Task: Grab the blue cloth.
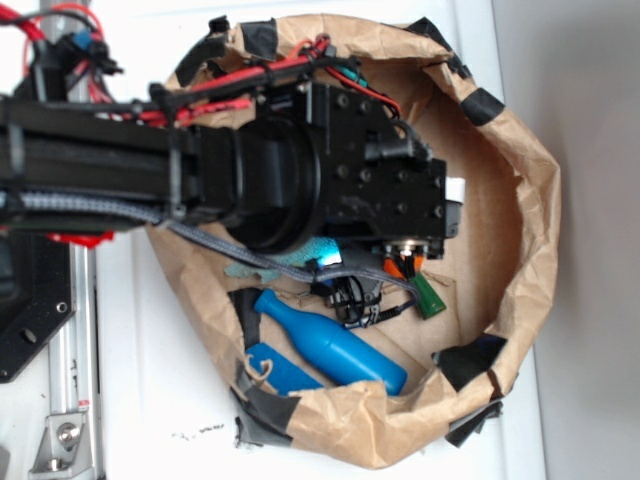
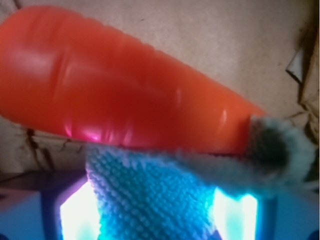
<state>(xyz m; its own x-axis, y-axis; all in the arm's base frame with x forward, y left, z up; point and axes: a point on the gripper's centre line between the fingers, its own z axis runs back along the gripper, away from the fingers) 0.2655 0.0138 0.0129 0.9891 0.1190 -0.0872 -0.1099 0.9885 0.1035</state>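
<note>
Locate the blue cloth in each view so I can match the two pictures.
Exterior: the blue cloth peeks out as a teal patch under the black arm, left of centre, just above the blue bottle.
Wrist: it fills the bottom centre, fuzzy, directly below the orange carrot.
Shared landmark: the brown paper floor beneath everything.

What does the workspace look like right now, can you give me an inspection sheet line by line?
Surface: white table carrying a brown paper bin.
Job's things: blue cloth lying under an orange carrot, touching it.
Clutter: blue bottle, blue block, green piece inside the bin.
Grippers: gripper hidden beneath the arm; state unclear.
Cables: red wires along the arm.
Surroundings: black tape on the bin's rim.
</note>
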